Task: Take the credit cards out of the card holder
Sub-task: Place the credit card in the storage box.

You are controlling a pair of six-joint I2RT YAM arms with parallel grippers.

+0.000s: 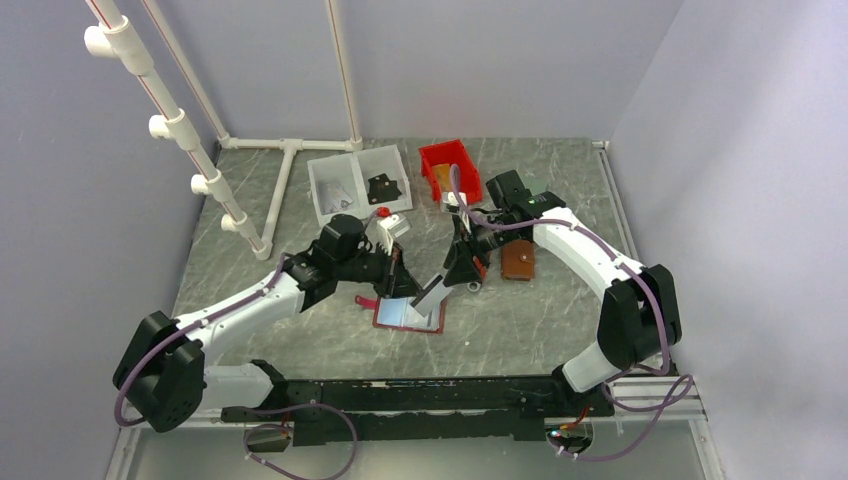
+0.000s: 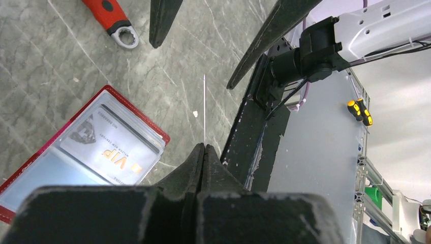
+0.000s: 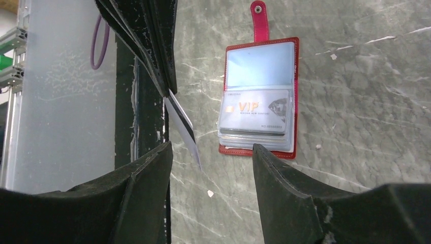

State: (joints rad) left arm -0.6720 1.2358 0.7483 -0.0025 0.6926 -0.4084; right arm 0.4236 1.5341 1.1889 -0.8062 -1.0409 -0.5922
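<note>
The red card holder [image 1: 385, 321] lies open on the table, its strap tab [image 3: 259, 20] pointing left. A silver VIP credit card [image 3: 254, 109] sits in its clear pockets [image 2: 109, 152]. My left gripper [image 2: 204, 147] is shut on another credit card [image 3: 181, 127], held edge-on just off the holder's right side and above the table [image 1: 432, 294]. My right gripper [image 3: 211, 150] hovers open just past that card, and nothing is between its fingers [image 2: 161, 20].
A red-handled wrench [image 2: 109, 15] lies beyond the holder. A brown wallet [image 1: 517, 262] rests under the right arm. A red bin [image 1: 447, 165] and a white divided tray [image 1: 355, 185] stand at the back. A white pipe frame [image 1: 285, 165] stands at the back left.
</note>
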